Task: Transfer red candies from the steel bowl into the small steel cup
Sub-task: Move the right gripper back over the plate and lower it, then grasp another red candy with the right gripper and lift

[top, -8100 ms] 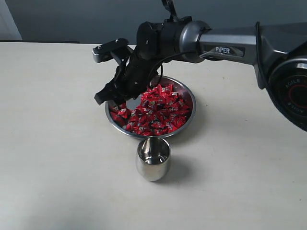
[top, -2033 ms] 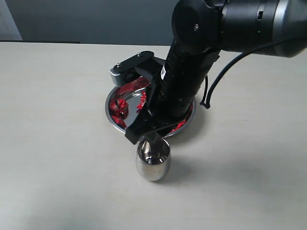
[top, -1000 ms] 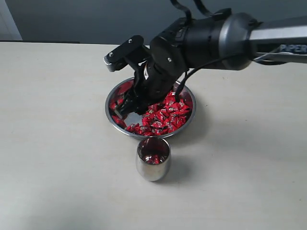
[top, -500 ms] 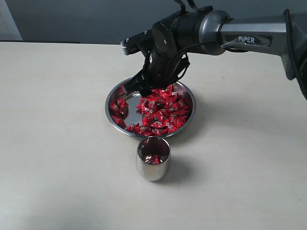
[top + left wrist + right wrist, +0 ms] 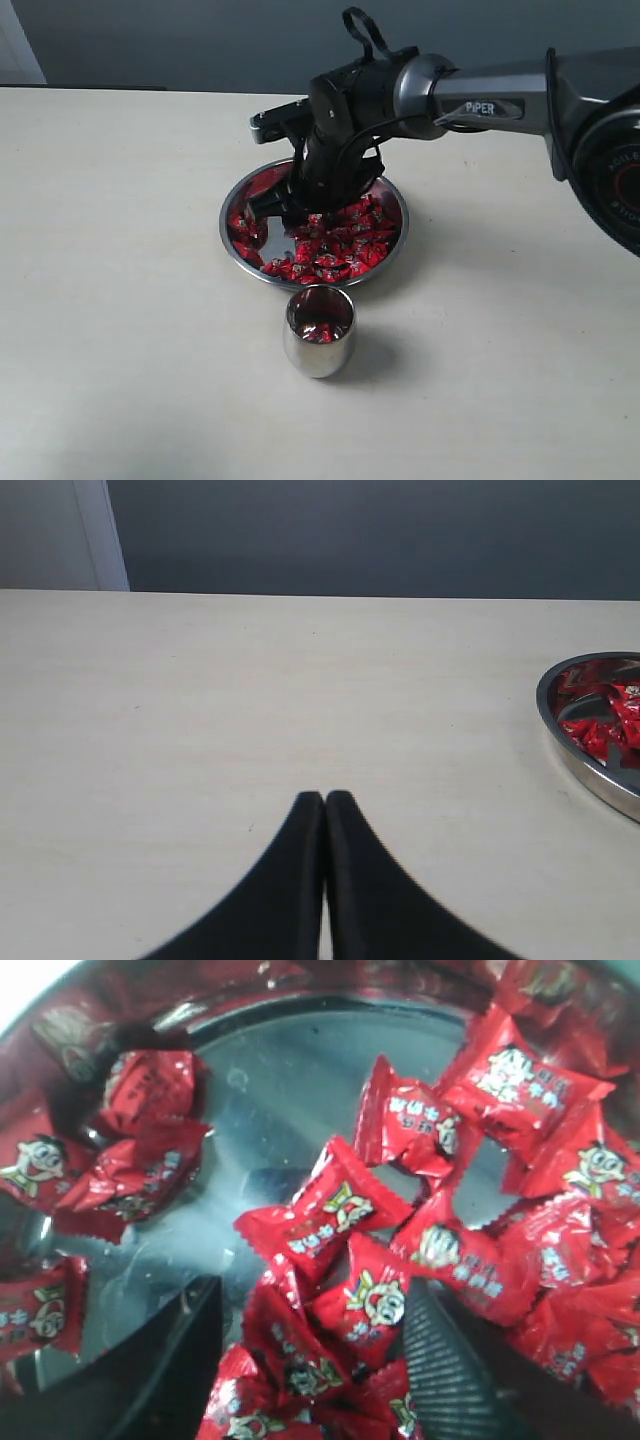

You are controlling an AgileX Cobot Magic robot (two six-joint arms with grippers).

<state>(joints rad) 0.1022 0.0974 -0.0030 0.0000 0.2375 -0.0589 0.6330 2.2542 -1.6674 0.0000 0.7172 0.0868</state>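
I see right gripper (image 5: 312, 1310) spread wide, fingers astride red candies (image 5: 345, 245) in steel bowl (image 5: 401, 238), small steel cup (image 5: 318, 352) at bowl's six o'clock, few candies inside, left gripper (image 5: 325, 815) closed

Soft, even light from above leaves the pale matte counter (image 5: 120, 350) bright, throws faint shadows toward 3 o'clock from the small rounded steel cup (image 5: 319, 345) and wide shallow steel bowl (image 5: 396, 250), and sheens the bowl's floor, while the black fingers (image 5: 290, 880) of the left hand (image 5: 325, 798) look blurred.
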